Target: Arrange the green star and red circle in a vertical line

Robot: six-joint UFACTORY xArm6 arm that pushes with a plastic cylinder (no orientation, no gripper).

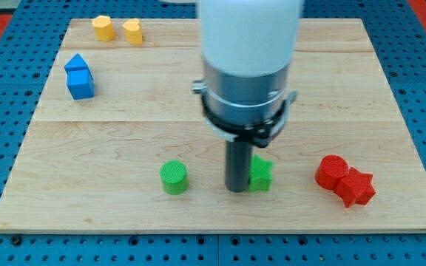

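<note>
The green star [261,174] lies near the view's bottom, right of centre, partly hidden by my rod. My tip [237,189] rests on the board touching the star's left side. The red circle [332,171] lies further to the view's right, touching a red star [357,188] at its lower right. The green star and the red circle sit at about the same height in the view, side by side and apart.
A green cylinder [174,177] stands left of my tip. A blue cube [80,83] and a blue triangle block [76,64] sit at the left edge. Two yellow blocks [103,28] [132,32] lie at the top left. The wooden board [198,125] has edges all round.
</note>
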